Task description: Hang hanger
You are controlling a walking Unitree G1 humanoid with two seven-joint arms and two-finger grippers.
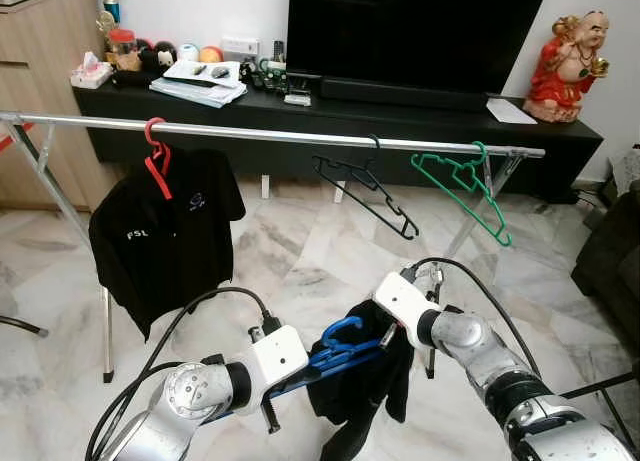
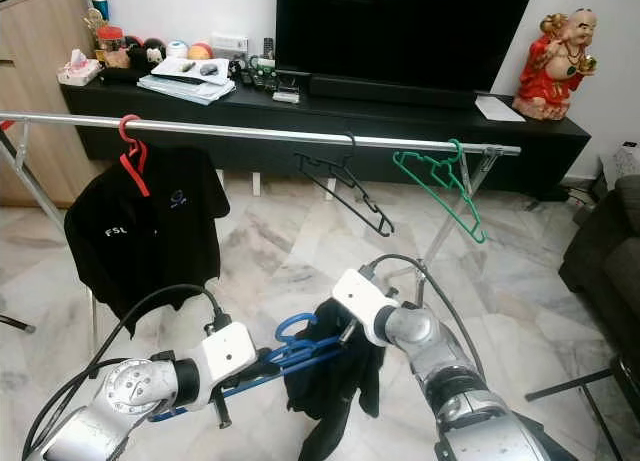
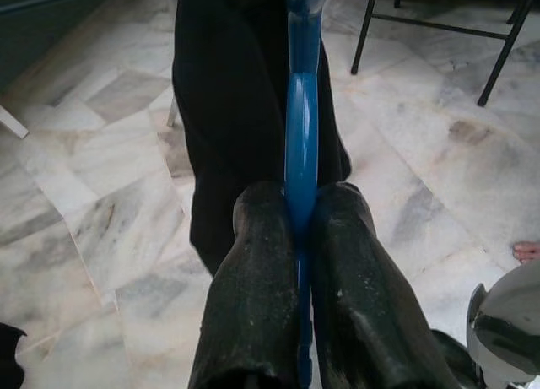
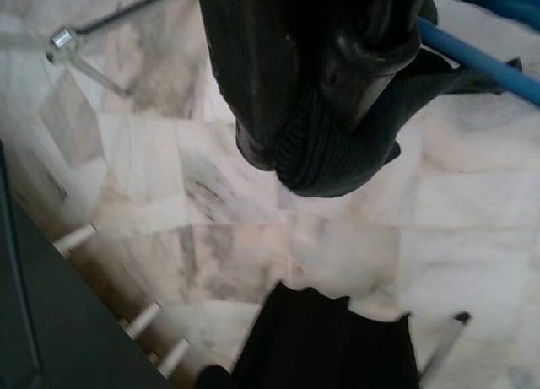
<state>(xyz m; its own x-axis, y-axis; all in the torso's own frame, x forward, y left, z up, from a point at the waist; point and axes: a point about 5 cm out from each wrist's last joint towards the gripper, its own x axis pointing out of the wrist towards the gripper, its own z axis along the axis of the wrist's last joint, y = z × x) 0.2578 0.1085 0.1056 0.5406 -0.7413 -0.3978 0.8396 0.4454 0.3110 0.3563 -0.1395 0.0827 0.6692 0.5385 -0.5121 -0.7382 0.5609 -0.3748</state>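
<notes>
Blue hanger (image 1: 335, 349): low centre of the head views, lying nearly level between the two arms, hook curled upward, a dark garment (image 1: 360, 386) held up beside it by the right gripper.
Left gripper (image 3: 297, 229): lower left of the head views; both black fingers pinched tight on the hanger's blue bar.
Right gripper (image 4: 337, 85): lower centre-right of the head views, at the hanger's far end; its fingers are clamped on a fold of the garment just beside the blue bar.
Floor (image 1: 290, 251): pale marble tiles under everything.
Rail (image 1: 270, 136): silver bar across the middle of the frame, well above the held hanger.
On the rail: red hanger (image 1: 157, 161) with a black shirt (image 1: 165, 231) at left, bare black hanger (image 1: 365, 196) at centre, green hanger (image 1: 462, 186) at right.
Beyond: dark TV bench (image 1: 340, 116) at the top, red figurine (image 1: 565, 66) upper right.
Step in hand: hanger and garment carried, not yet hung, by my reading.
Next move calls for: working the hanger into the garment.
</notes>
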